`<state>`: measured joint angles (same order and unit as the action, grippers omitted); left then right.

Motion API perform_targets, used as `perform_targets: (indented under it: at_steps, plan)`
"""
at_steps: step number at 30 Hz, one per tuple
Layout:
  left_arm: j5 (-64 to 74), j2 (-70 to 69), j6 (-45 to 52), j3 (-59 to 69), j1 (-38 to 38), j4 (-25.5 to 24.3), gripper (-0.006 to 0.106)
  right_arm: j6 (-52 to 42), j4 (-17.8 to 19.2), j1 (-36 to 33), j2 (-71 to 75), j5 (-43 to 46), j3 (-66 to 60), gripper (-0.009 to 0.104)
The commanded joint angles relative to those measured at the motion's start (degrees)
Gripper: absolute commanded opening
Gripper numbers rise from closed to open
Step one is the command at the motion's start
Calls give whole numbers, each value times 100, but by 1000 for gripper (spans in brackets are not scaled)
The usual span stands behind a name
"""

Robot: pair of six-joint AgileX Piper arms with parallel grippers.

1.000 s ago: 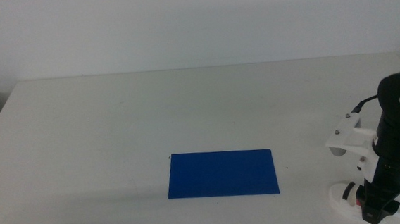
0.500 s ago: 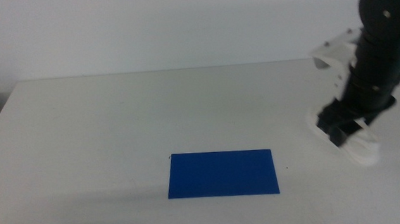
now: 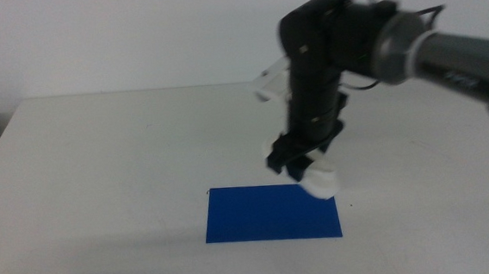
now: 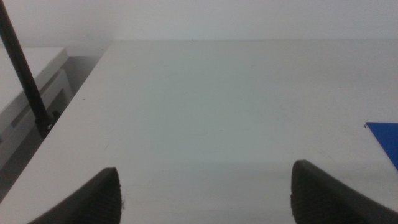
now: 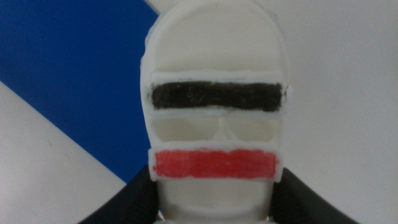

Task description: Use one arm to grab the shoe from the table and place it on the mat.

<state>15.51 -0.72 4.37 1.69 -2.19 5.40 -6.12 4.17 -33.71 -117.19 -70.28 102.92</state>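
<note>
My right gripper point(image 3: 303, 166) carries the shoe point(image 5: 214, 124) in the air above the mat's point(image 3: 271, 213) far right corner, fingers point(image 5: 134, 199) clenched on its sides by the red strap. Looks light, rigid, smooth plastic; a sole-side grip seems best. No writing legible. Left gripper point(image 4: 205, 186) waits spread apart, low over the desk point(image 3: 125, 154).
</note>
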Motion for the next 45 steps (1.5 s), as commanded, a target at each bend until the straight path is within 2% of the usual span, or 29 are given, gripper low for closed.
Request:
perform_targets:
  at_steps: [1, 6, 9, 14, 17, 19, 36, 45]
  plan:
    - [-457, -75, -29, 40, 23, 44, 94, 11, 24, -143, 113, -355, 397, -4]
    - [-457, -75, -29, 40, 23, 44, 94, -114, 6, -318, -129, -351, 507, -4]
    - [-457, -75, -29, 40, 23, 44, 94, -667, -48, -368, -150, -344, 507, -4]
    - [-457, -75, -29, 40, 23, 44, 94, -3304, -267, -381, -168, -344, 507, -4]
    - [-457, -75, -29, 40, 23, 44, 94, -4359, -260, -381, -176, -344, 507, -4]
    - [-457, -75, -29, 40, 23, 44, 94, -4662, -265, -381, -182, -344, 507, -4]
    - [-457, -75, -29, 40, 23, 44, 94, -4672, -329, -381, -576, -338, 502, -4]
    - [-457, -75, -29, 40, 23, 44, 94, -3845, -335, -381, -690, -164, 502, -3]
